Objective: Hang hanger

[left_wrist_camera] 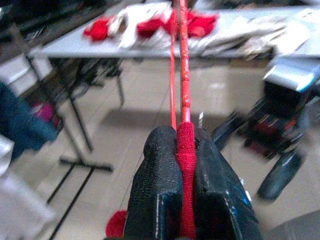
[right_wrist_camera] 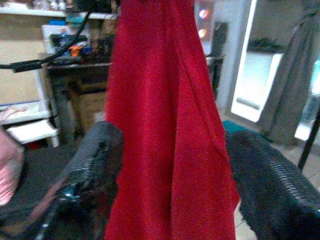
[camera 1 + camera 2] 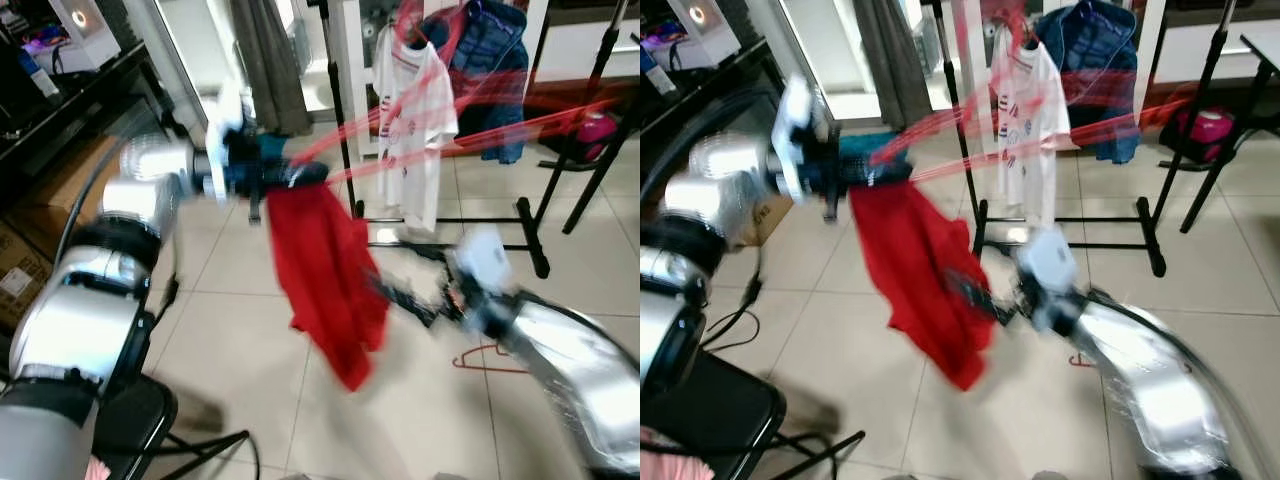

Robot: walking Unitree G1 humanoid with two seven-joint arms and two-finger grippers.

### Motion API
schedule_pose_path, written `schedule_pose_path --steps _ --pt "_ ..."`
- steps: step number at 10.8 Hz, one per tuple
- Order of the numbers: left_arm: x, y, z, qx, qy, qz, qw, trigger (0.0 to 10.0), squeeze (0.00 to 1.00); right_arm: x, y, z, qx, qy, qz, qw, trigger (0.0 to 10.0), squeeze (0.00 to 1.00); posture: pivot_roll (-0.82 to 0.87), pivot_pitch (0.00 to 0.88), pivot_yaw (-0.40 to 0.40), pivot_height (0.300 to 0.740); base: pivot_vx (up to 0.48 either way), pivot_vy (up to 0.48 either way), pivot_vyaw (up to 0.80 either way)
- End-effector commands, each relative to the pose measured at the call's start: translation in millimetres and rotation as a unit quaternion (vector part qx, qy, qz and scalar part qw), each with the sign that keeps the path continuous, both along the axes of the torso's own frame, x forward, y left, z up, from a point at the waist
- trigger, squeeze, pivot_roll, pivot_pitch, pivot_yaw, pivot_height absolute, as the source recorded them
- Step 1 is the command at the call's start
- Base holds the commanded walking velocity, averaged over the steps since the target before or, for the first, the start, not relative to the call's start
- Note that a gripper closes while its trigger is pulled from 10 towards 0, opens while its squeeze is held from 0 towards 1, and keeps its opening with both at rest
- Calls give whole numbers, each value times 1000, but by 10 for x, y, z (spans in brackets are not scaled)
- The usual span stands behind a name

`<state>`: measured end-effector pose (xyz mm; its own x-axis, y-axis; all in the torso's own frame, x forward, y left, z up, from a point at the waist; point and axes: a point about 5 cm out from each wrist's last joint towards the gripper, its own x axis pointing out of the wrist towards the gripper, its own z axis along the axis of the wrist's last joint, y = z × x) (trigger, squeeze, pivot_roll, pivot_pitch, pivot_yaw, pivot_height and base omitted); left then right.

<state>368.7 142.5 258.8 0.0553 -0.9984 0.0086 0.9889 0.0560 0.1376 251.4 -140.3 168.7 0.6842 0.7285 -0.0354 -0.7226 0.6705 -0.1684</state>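
Left eye view: the left gripper [image 3: 300, 176] is raised at mid-height and clamps a red hanger [image 3: 420, 130], motion-blurred into streaks that reach toward the black clothes rack [image 3: 530, 235]; a red garment [image 3: 325, 280] droops from the held end. A white T-shirt [image 3: 415, 130] and a blue jacket [image 3: 490, 70] already hang on that rack, and a spare hanger [image 3: 487, 360] lies on the tiled floor [image 3: 240, 330]. Right eye view: same layout; the right gripper [image 3: 975, 292] sits low against the garment's lower part (blur prevents reading its fingers here). Left wrist view: both fingers [image 1: 160, 200] are pressed tight together on the hanger, its red rods running away from them toward a table [image 1: 75, 47] strewn with clothes. Right wrist view: the fingers [image 2: 97, 150] stand wide apart with the garment hanging between them, nothing gripped. Assessment: hanger only partly loaded and carried, not yet hooked on the rail; approach and hooking remain
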Motion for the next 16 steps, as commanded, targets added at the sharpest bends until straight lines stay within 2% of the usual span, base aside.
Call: schedule_pose_path --steps 1,3,5,6,7,9,11,14,16 --pt "-28 63 154 -20 -9 -18 1000 0 0 29 45 49 8 -23 -10 1000 10000 1000 -185 0 242 740 0 0 0" --pt "-93 35 186 -9 -8 -58 998 0 0 36 179 191 61 -52 6 997 10000 1000 -174 0 234 740 0 0 0" --pt "-119 2 180 1 -5 -68 998 0 0 4 270 268 90 -63 36 993 10000 1000 -157 0 234 740 0 0 0" --pt "-146 -19 204 1 -1 -77 997 0 0 -57 324 314 111 -66 70 989 10000 694 -141 0 234 740 0 0 0" --pt "-152 -27 208 5 0 -80 997 0 0 -90 343 338 117 -68 86 987 10000 0 -135 6 235 740 0 0 0" --pt "-178 -79 233 14 6 -94 995 0 0 -167 441 379 113 -67 147 980 10000 0 -107 44 244 740 0 0 0" --pt "-189 -102 261 20 7 -98 995 0 0 -186 486 394 108 -64 175 977 10000 0 -93 60 240 740 0 0 0" --pt "-198 -151 302 18 6 -104 994 0 0 -187 607 313 89 -46 210 972 10000 0 -90 64 237 740 0 0 0" --pt "-216 -157 352 7 4 -110 994 0 0 -148 693 176 54 -32 217 974 10000 0 -91 61 237 740 0 0 0"
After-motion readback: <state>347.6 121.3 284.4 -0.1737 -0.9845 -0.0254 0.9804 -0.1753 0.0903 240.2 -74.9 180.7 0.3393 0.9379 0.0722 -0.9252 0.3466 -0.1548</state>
